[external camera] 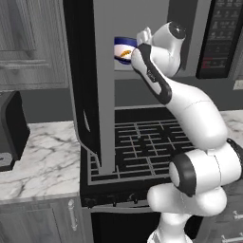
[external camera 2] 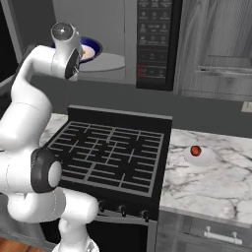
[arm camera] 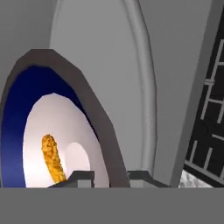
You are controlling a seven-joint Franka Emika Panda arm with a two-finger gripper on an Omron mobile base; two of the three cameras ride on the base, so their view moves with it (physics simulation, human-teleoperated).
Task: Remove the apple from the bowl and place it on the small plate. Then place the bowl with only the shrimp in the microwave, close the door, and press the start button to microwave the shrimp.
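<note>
The blue-rimmed bowl [external camera: 122,48] [external camera 2: 94,46] [arm camera: 17,113] is inside the open microwave [external camera 2: 113,19], just over the round grey turntable [external camera 2: 112,62] and tipped toward the left base camera. The curved orange shrimp [arm camera: 53,159] [external camera: 126,53] lies on its white inside. My gripper [arm camera: 110,176] [external camera: 136,44] reaches into the cavity, its jaws on either side of the bowl's near rim and shut on it. The red apple [external camera 2: 195,150] rests on the small plate [external camera 2: 205,158] on the counter right of the stove. The door [external camera: 102,95] stands swung open to the left.
The black button panel [external camera 2: 153,42] [external camera: 220,38] is on the microwave's right side. A black stove [external camera 2: 108,147] [external camera: 142,142] lies below the arm. A dark appliance [external camera: 9,133] stands on the marble counter at far left. Grey cabinets [external camera 2: 216,44] hang to the right.
</note>
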